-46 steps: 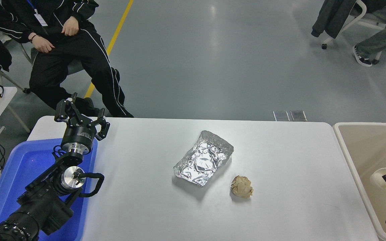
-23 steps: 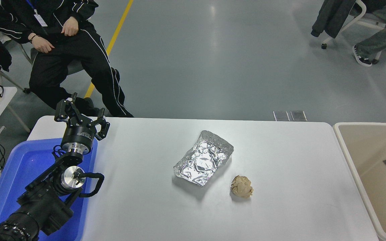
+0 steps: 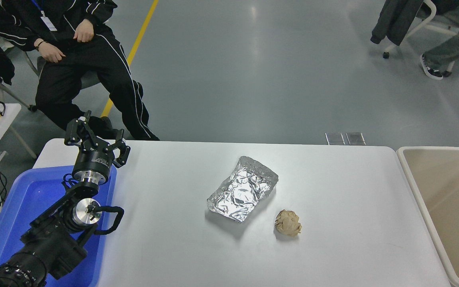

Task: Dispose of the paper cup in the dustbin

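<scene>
Bright, even overhead light; sharp focus, soft shadows.

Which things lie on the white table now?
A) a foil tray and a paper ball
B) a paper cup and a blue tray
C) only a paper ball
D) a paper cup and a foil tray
A: the foil tray and the brown paper ball lie on the table; no cup shows on it.

White table [image 3: 173, 247] with crinkled silver foil tray [image 3: 242, 193] mid-top, brown crumpled paper ball [image 3: 288, 222] beside, bright blue tray [image 3: 22, 203] at left edge, beige dustbin [image 3: 444, 199] at right edge.
</scene>
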Robot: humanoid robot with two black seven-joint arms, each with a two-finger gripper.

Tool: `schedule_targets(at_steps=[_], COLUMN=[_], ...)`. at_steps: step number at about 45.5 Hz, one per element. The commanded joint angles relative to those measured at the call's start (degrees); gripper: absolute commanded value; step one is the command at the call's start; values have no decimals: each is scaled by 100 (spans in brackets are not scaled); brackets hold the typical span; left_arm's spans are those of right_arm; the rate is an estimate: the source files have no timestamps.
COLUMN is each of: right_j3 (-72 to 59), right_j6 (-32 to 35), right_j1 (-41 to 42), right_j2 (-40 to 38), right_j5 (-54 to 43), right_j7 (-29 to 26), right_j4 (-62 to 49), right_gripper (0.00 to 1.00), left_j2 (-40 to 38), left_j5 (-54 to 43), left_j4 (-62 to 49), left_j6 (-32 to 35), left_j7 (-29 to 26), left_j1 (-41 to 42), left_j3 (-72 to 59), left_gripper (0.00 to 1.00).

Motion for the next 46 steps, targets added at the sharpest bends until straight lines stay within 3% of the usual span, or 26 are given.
schedule_targets(at_steps=[1,10,25,46], right_j3=[859,1288,1782,1773], right_j6=[16,183,192,315], right_j1=[511,3,-1596,-2441], right_j2=[-37,165,964,1493], right_j5=[3,3,-76,-85], right_j7=[454,1501,2380,2654], right_j4=[591,1592,2122,2113], right_gripper=[99,99,99,99], left_j2=[1,1,1,1], left_j5=[2,2,2,2], left_j4=[0,0,0,0], left_j6=[0,0,0,0], left_j7=[0,0,0,0], left_j1=[0,0,0,0], left_j3=[0,0,0,0], left_gripper=[100,100,100,100])
